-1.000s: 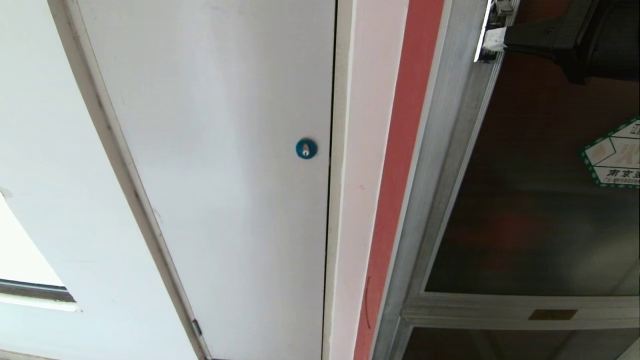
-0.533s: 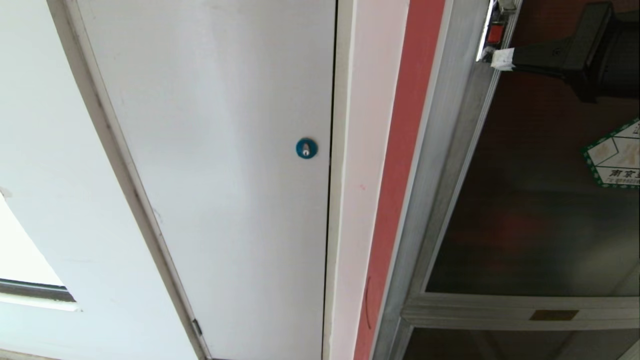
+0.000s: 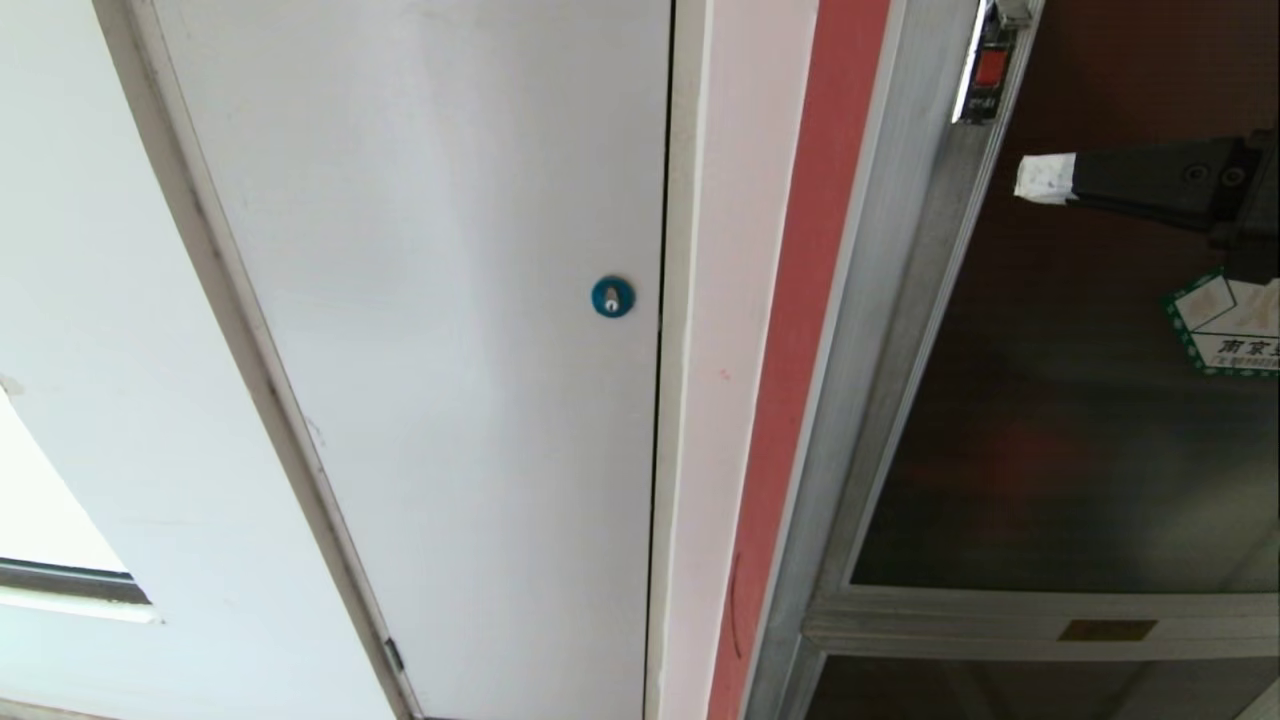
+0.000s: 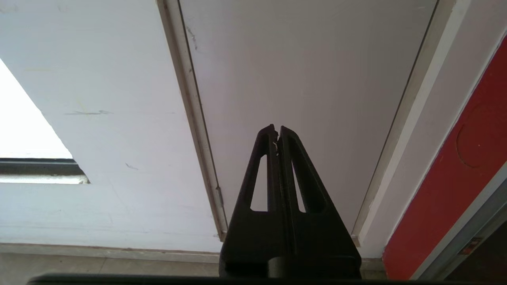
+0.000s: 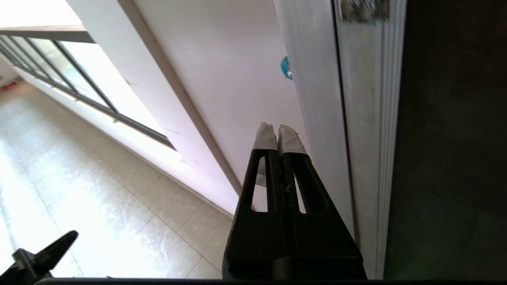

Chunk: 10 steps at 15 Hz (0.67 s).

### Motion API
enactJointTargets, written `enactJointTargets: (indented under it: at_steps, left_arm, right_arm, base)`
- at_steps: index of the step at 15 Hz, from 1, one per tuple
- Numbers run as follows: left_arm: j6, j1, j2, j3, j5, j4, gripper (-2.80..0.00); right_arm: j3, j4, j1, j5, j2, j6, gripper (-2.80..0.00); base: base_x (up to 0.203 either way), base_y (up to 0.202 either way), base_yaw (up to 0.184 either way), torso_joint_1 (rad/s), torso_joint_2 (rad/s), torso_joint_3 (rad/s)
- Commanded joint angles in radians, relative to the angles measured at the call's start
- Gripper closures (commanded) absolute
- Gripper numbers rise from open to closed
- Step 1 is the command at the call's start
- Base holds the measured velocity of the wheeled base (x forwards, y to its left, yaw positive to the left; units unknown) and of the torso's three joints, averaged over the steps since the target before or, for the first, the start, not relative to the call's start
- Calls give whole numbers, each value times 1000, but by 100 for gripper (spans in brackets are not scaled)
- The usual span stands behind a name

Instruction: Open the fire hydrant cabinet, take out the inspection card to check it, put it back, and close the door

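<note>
My right gripper [image 3: 1030, 178], pinched together and empty, hovers before the door [image 3: 1080, 420], below its red latch [image 3: 991, 68]. The green-bordered sticker [image 3: 1228, 335] reads "南京". The door's long axis runs vertically, shut in the fire hydrant cabinet [image 3: 900, 330]. My left gripper [image 4: 277, 132] is pinched together too.

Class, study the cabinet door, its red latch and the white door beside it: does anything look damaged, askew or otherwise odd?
Nothing stands out. The door sits flush in its aluminium frame, the red latch looks intact, and the white door is shut. The right gripper, fingers together, holds nothing.
</note>
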Motion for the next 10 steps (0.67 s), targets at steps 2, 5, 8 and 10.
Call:
enactJointTargets:
  at_steps: [2, 5, 8, 10]
  left_arm:
    - [0, 1, 1, 11, 1, 0, 0]
    - [0, 0, 1, 11, 1, 0, 0]
    - [0, 0, 1, 11, 0, 0, 0]
    - [0, 0, 1, 33, 0, 0, 0]
  right_arm:
    - [127, -123, 117, -219, -31, -38, 0]
    - [266, -361, 224, -428, -19, -178, 0]
    - [369, -626, 254, -565, 24, -295, 0]
    - [401, -783, 256, -635, 79, -370, 0]
  base:
    - [0, 0, 0, 0, 0, 0]
    - [0, 0, 0, 0, 0, 0]
    - [0, 0, 0, 0, 0, 0]
    - [0, 0, 0, 0, 0, 0]
